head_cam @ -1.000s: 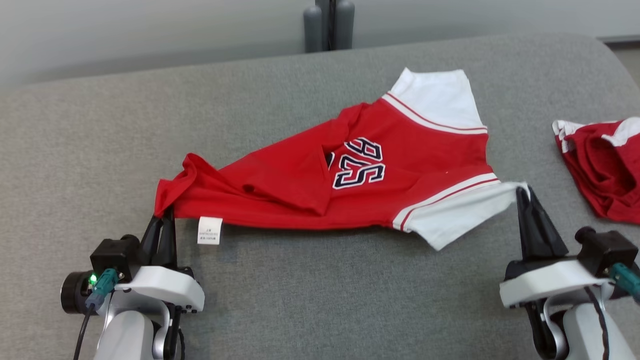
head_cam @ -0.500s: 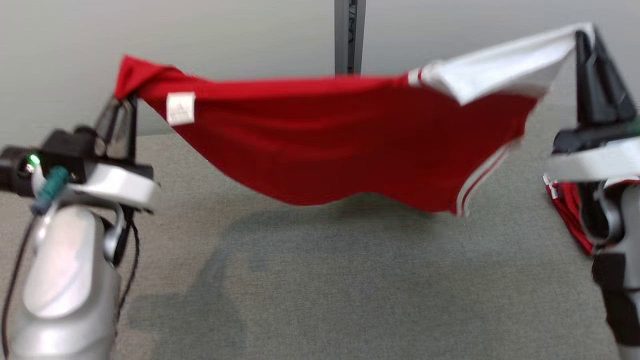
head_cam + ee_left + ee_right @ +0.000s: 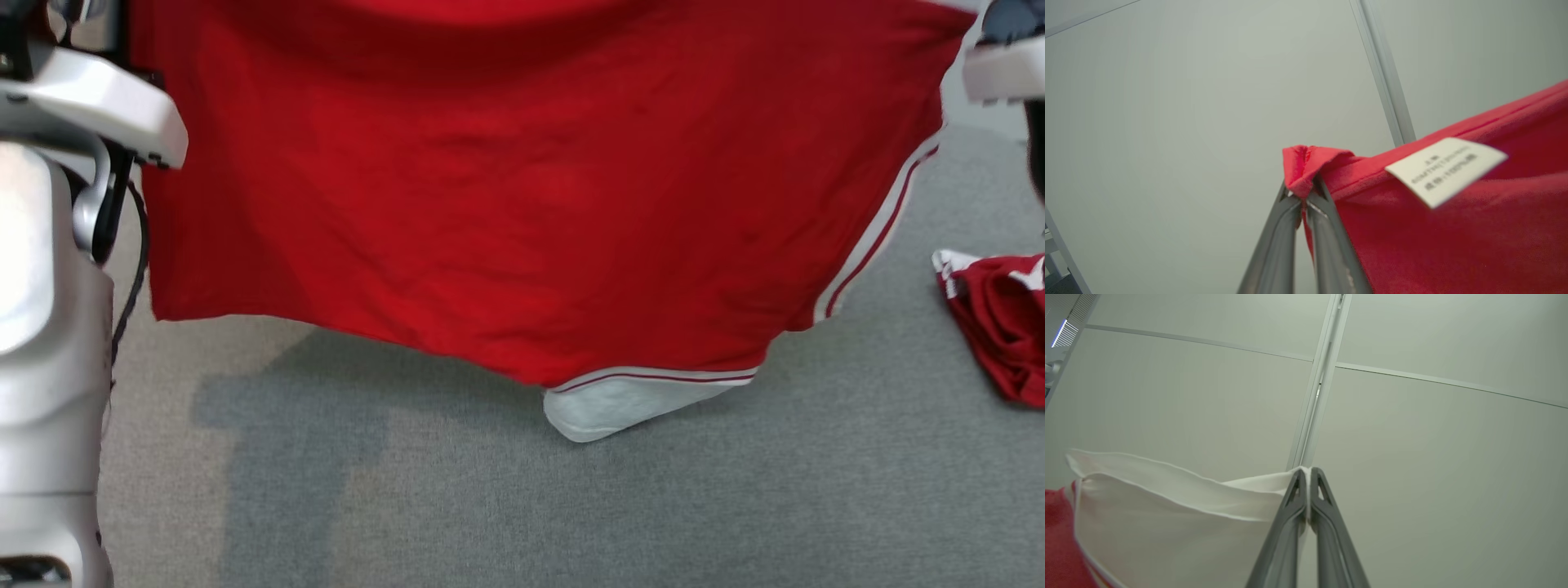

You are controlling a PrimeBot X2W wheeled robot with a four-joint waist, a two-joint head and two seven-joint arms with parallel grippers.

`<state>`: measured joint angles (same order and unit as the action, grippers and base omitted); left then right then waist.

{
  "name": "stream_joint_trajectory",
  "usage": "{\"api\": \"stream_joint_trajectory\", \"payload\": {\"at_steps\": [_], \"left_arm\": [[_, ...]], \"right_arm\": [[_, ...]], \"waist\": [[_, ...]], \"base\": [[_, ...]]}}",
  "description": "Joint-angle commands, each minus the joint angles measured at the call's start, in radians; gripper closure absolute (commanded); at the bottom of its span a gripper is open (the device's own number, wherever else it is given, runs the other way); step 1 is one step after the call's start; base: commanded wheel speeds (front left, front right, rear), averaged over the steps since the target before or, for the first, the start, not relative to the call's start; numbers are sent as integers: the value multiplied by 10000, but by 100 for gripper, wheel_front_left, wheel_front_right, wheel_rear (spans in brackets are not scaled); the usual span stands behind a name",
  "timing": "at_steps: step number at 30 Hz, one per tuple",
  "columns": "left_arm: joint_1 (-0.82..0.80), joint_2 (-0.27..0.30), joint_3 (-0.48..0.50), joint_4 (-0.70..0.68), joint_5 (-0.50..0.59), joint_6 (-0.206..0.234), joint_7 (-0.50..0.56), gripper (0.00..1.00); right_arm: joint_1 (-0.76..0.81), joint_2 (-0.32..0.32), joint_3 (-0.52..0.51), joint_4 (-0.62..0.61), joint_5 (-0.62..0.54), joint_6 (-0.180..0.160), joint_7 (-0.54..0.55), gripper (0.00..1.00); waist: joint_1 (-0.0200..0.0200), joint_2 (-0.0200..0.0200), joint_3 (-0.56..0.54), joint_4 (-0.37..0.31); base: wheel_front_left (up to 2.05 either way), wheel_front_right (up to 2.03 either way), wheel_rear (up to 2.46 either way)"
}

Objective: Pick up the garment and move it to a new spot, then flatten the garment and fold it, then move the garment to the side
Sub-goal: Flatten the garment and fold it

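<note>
A grey fabric-covered table (image 3: 571,506) under even light; behind it, a pale grey panelled wall (image 3: 1433,449) split by a vertical metal seam (image 3: 1314,396).

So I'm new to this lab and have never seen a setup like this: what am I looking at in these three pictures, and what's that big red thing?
It is a two-armed robot filmed by its own cameras. One picture comes from its head, looking down at a grey padded surface. The other two come from cameras on its wrists, each looking along that arm's two dark fingers.

The big red thing is the garment, a red shirt with white sleeves, held up in the air and spread between both arms. In the left wrist view, the left gripper is shut on a red corner, next to a small white care label. In the right wrist view, the right gripper is shut on the edge of a white sleeve.

The other sleeve dangles low over the surface. A second red and white garment lies crumpled at the right.
</note>
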<state>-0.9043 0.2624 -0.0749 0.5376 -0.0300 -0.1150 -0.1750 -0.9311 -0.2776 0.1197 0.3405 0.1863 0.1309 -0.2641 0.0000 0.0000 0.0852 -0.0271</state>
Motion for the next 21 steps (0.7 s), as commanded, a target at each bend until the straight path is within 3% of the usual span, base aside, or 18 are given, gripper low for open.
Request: {"api": "stream_joint_trajectory", "payload": {"at_steps": [1,6,13,17,21], "left_arm": [[-438,-11,-57,226,0,-22,86,100],[-2137,84,-241,1102,330,214,-54,100],[-4611,43,-255,2203,420,678,-714,100],[-5124,-157,-163,2648,162,767,-884,100],[-4393,-375,42,2687,-157,822,-893,100]], "right_arm": [[-522,-133,154,299,-135,-3,3,100],[-2568,-381,608,1282,-765,-3,0,100],[-5170,-262,-86,2209,-1722,-5,1,100],[-5666,-226,-513,2243,-1931,-5,1,100],[-4915,-142,-605,2043,-1765,-5,1,100]], "waist": [[0,0,979,209],[0,0,2516,416],[0,0,3750,531],[0,0,4018,575],[0,0,4172,544]], "base": [[0,0,0],[0,0,0],[0,0,0],[0,0,0],[0,0,0]]}}
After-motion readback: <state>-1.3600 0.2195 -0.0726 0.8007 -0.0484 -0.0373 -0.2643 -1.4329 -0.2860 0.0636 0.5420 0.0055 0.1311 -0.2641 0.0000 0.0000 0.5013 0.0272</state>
